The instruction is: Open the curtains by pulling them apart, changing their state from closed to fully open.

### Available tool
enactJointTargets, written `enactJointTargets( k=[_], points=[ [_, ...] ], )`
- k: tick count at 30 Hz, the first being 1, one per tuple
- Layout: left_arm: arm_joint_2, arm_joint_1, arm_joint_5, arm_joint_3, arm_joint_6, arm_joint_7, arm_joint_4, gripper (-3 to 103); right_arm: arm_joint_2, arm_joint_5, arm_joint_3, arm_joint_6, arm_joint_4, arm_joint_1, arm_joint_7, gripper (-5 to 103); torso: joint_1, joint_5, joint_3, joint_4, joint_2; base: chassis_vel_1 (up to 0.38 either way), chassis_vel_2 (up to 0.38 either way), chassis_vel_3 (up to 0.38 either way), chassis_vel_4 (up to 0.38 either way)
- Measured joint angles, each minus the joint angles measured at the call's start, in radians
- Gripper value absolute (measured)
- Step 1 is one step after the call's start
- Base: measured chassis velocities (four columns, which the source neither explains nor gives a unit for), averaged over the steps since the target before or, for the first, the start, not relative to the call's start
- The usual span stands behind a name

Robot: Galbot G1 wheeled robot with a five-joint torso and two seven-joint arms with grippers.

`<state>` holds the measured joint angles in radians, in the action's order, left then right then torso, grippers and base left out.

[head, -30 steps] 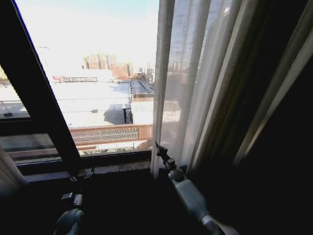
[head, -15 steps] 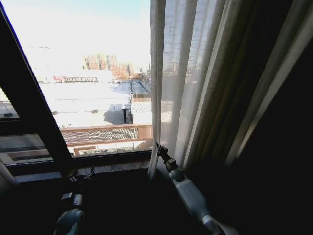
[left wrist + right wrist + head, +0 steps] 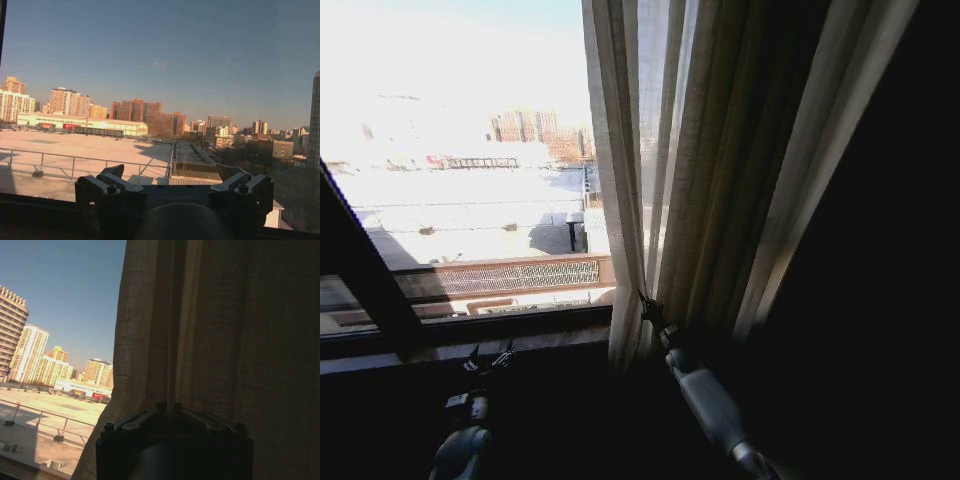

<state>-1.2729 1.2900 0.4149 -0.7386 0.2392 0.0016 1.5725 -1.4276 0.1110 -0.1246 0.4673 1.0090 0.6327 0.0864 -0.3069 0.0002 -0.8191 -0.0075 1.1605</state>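
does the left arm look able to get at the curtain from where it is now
Probably not without moving over. The left hand sits low by the window sill, open and facing bare glass, while the curtain hangs bunched off to the right, where the right hand is shut on its edge.

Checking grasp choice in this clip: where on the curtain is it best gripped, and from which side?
Best at the leading edge of the curtain, low down, where the pleats bunch into a narrow fold. Come from the window side, pinching across that fold, as the right hand does. The left hand waits by the sill.
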Motion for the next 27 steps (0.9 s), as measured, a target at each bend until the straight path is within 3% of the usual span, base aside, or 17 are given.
enactJointTargets(
  k=[15,22,27],
  points=[
    [0.0,0.0,0.0,0.0,0.0,0.0,0.0,100,-0.004,0.013,0.0,0.052,-0.01,0.0,0.021,0,0.0,-0.0001,0.0,-0.0002,0.0,-0.339,-0.342,0.336,0.336],
    [0.0,0.0,0.0,0.0,0.0,0.0,0.0,100,-0.013,-0.007,-0.006,0.07,-0.013,-0.005,0.004,0,0.0,0.0001,0.0,-0.0005,0.0,-0.068,-0.071,0.102,0.064],
    [0.0,0.0,0.0,-0.001,0.0,0.0,0.0,100,-0.017,-0.019,-0.006,0.078,-0.015,-0.008,0.019,0,0.0,-0.0005,0.0,0.0011,0.0,0.043,0.048,-0.029,-0.034]
  ],
)
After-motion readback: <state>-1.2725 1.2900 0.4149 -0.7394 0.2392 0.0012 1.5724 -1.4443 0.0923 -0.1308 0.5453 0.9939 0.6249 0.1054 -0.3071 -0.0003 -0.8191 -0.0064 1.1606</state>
